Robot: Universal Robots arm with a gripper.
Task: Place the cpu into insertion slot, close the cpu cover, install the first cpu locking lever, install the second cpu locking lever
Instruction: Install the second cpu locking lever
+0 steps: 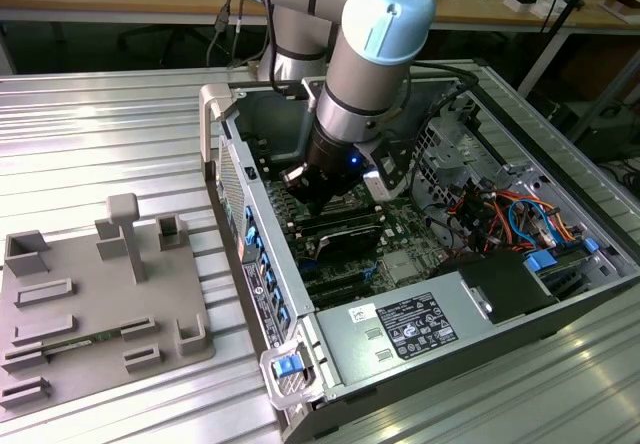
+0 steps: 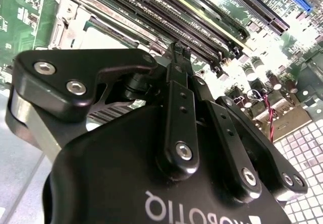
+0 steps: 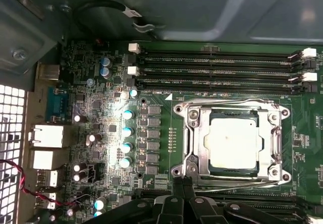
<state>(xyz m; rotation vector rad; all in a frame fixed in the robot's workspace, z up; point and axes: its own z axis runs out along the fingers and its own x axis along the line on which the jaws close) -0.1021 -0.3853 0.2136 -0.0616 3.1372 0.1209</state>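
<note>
The cpu, silvery and square, lies flat in the insertion slot on the green board. The cpu cover is down over it, its frame around the chip's edges. Thin wire levers run along two opposite sides of the socket. My gripper is shut, its black fingertips pressed together with nothing seen between them, right beside a corner of the socket. In the second wrist view the gripper hovers over the board, close to the socket. In the exterior view the gripper reaches down inside the open computer case.
Long black memory slots flank the socket. Capacitors stand beside it, and the grey case wall rises past the slots. Coloured cables and a power supply crowd the case. A grey parts fixture lies at the exterior view's left.
</note>
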